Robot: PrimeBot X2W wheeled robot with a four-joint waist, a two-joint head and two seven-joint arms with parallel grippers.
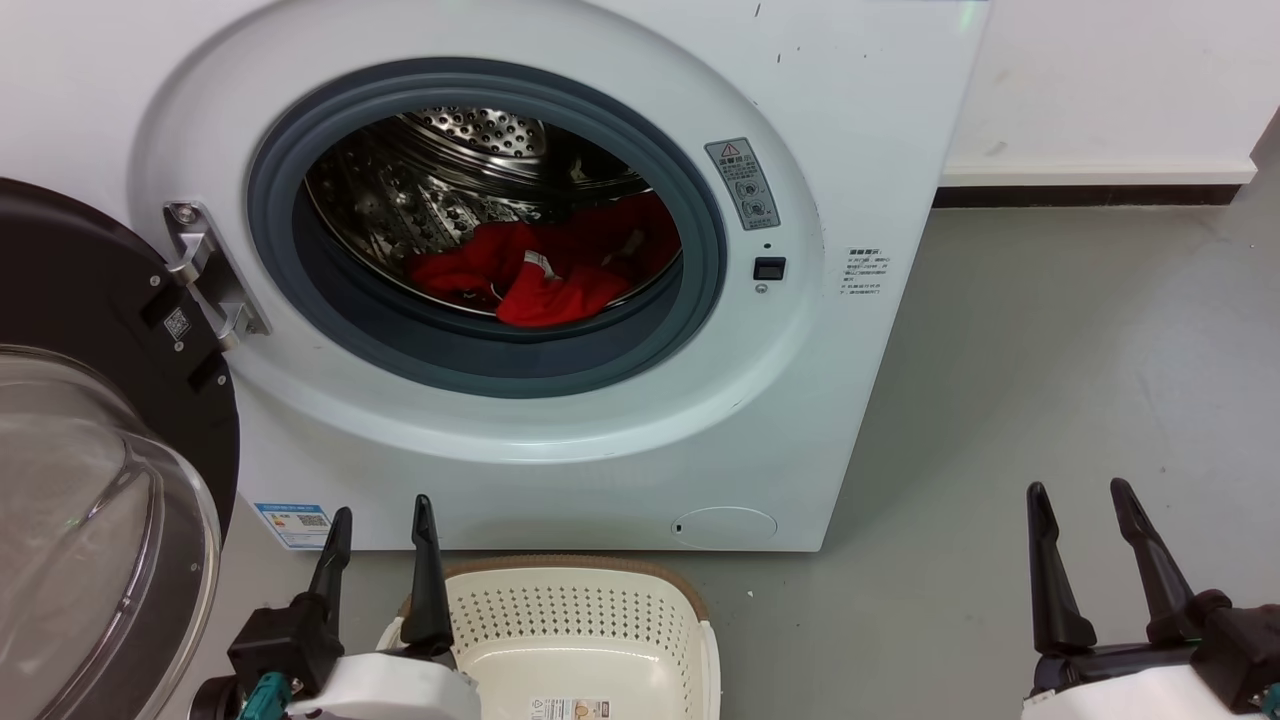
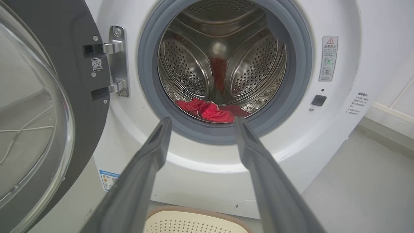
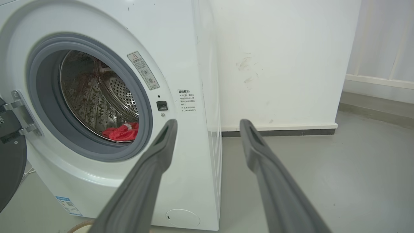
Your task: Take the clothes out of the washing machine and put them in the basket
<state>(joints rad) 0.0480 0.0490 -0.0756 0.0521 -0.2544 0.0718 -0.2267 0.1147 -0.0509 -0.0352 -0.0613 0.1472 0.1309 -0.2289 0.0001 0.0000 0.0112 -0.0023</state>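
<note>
Red clothes point(image 1: 560, 275) heaped low in washing machine point(image 1: 880, 100) drum point(image 1: 480, 130); door point(image 1: 100, 300) swung wide for access. Basket point(image 1: 575, 565) parked below port point(image 1: 480, 360) for short drop. Left gripper point(image 1: 383, 508), right gripper point(image 1: 1078, 487): splayed, empty.

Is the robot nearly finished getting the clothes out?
Barely started. Done: the door is open. In hand: nothing; the left gripper and right gripper are open, empty. Left: the red clothes lie in the drum, and what shows of the basket holds none.
</note>
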